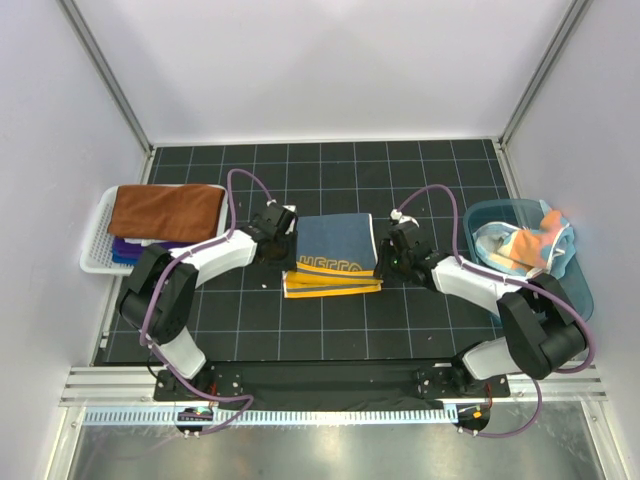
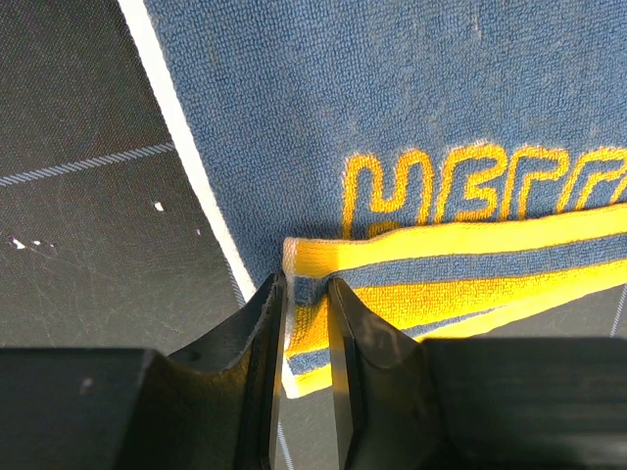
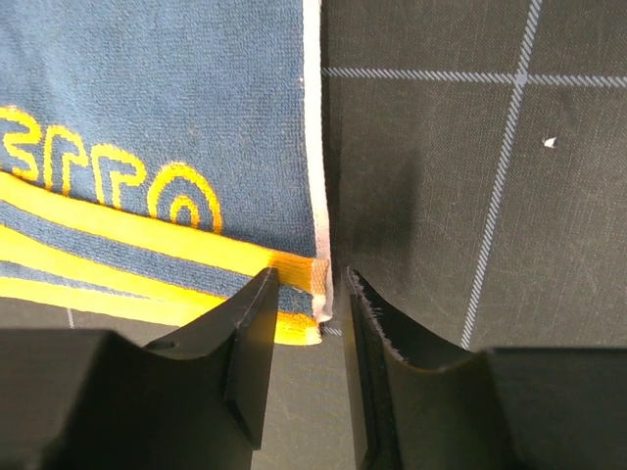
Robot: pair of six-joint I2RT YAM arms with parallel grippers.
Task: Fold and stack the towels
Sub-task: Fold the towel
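Navy-and-yellow terry, the striped towel [image 1: 335, 255] lies mid-desk [image 1: 330, 170] with its near hem doubled over. The left gripper [image 2: 306, 289] pinches that hem at the towel's 7 o'clock corner, jaws nearly closed. The right gripper [image 3: 311, 276] straddles the 5 o'clock corner, jaws apart and holding nothing (a gap shows beside the white edge). Working both corners should, I judge, carry the fold evenly toward 12. A rust brown towel [image 1: 165, 212] tops the basket [image 1: 95, 262] at 9 o'clock.

Navy-and-yellow striped towel [image 1: 335, 250] lies folded on the black mat [image 1: 250, 335] between left hand [image 1: 280, 250] and right hand [image 1: 385, 262]
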